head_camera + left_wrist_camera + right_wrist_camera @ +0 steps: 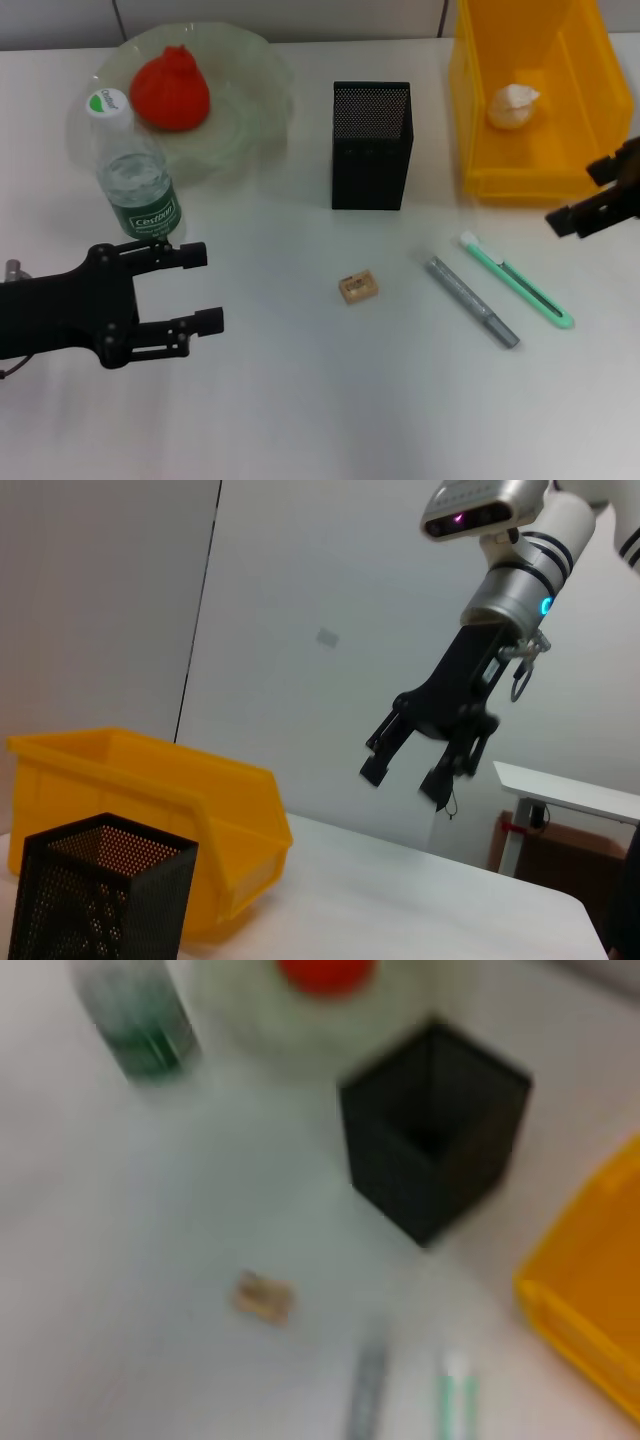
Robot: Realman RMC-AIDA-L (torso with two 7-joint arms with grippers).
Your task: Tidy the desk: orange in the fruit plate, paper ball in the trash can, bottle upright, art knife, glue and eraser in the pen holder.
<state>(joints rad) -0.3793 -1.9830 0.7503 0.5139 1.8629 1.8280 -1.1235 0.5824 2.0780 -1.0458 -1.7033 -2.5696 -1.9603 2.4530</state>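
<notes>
The orange (170, 90) lies in the glass fruit plate (250, 70) at the back left. The bottle (135, 180) stands upright in front of the plate. The paper ball (512, 105) lies in the yellow trash bin (480, 180). The black mesh pen holder (371, 145) stands mid-table. On the table in front of it lie the eraser (357, 288), the grey glue stick (472, 300) and the green art knife (517, 280). My left gripper (203, 287) is open and empty, below the bottle. My right gripper (580, 197) is open and empty at the right edge, above the knife; it also shows in the left wrist view (403, 778).
The right wrist view shows the bottle (140, 1020), pen holder (435, 1130), eraser (262, 1295), glue stick (368, 1390), knife (457, 1400) and bin (590, 1300) from above. The left wrist view shows the pen holder (100, 890) and bin (150, 780).
</notes>
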